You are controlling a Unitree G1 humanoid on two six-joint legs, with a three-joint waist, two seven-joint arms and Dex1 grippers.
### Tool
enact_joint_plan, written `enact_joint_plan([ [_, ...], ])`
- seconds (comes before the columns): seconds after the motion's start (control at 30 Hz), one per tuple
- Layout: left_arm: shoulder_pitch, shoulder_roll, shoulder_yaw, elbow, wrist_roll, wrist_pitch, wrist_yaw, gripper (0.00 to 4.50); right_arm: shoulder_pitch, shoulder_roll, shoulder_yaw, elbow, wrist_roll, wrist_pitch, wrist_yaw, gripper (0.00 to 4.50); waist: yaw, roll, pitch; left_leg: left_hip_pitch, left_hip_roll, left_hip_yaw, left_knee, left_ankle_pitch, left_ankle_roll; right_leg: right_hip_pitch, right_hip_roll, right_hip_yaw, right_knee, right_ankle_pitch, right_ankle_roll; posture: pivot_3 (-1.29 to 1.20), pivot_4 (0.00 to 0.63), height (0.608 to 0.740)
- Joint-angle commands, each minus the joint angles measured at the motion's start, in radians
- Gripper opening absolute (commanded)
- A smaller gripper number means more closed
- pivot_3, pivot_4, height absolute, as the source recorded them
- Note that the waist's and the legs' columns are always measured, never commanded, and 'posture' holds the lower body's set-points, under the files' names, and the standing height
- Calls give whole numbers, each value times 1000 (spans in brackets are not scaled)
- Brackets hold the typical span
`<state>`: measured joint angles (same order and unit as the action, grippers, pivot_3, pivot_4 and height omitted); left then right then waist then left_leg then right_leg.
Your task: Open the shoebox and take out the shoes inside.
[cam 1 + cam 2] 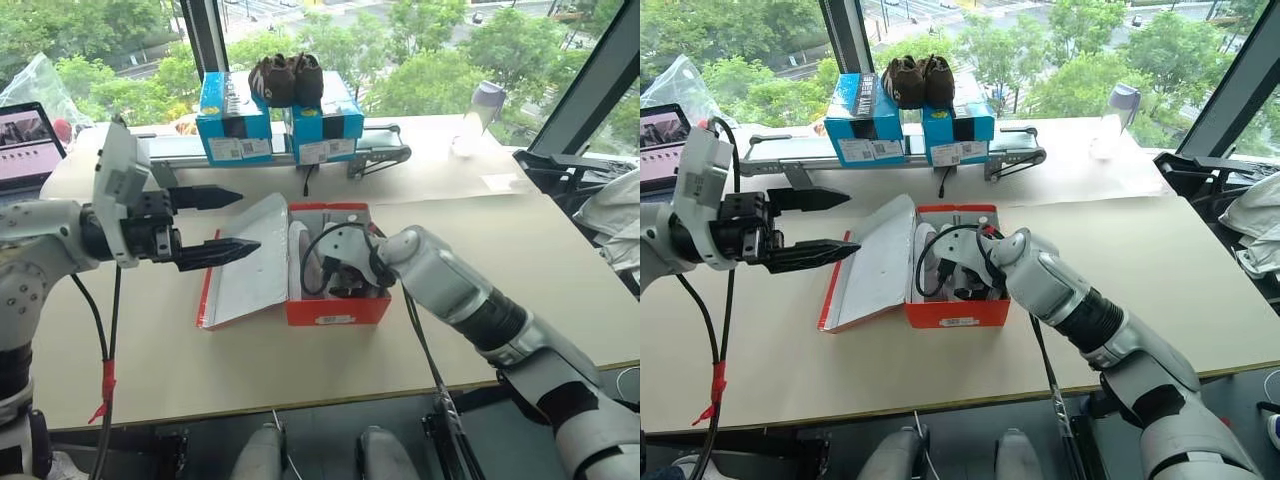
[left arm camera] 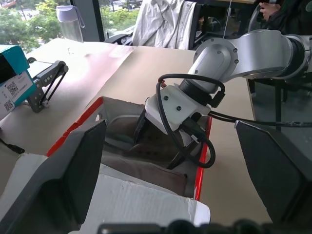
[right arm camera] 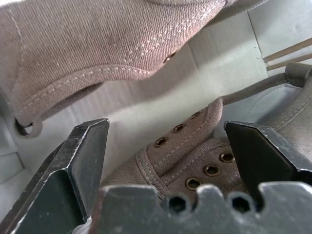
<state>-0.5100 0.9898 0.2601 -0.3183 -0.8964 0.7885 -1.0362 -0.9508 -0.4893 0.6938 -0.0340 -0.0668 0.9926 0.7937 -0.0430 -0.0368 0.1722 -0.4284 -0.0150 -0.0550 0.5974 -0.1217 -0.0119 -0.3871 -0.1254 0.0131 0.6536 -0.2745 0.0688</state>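
Red shoebox (image 1: 336, 308) sits lid-open (flap left); right gripper (image 3: 165, 161) is inside, fingers spread over a taupe sneaker (image 3: 195, 165). Left gripper (image 1: 212, 222) hovers left, fingers spread, empty.

Beige table (image 1: 520, 270), window (image 1: 420, 50), perhaps daylight.

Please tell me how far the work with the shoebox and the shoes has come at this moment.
Done: the shoebox is open, its lid slanting down to the table beside it. In hand: the right gripper is inside the box, open, its fingers on either side of one of the grey shoes without gripping it. The left gripper hovers open over the lid. Left: lifting both shoes out.
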Motion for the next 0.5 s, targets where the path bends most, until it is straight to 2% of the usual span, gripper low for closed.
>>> enact_joint_plan([
  [0.03,-7,8,44,-30,-15,-8,7,4500,33,18,15,52,-14,-4,4,3782,0,-2,-1,1,0,0,0,-2,-4,0,0,0,0,0,0,0,150,740],
  [0.4,-7,7,45,-30,-19,-11,9,4500,23,41,-16,67,-39,-3,18,15,0,-2,-1,1,14,3,0,-3,-5,0,14,1,-7,6,-6,0,150,740],
  [0.5,-9,7,44,-29,-19,-10,10,4500,23,45,-25,66,-42,-4,19,15,0,-2,-1,1,15,3,0,-3,-5,0,15,1,-7,6,-7,0,150,740],
])
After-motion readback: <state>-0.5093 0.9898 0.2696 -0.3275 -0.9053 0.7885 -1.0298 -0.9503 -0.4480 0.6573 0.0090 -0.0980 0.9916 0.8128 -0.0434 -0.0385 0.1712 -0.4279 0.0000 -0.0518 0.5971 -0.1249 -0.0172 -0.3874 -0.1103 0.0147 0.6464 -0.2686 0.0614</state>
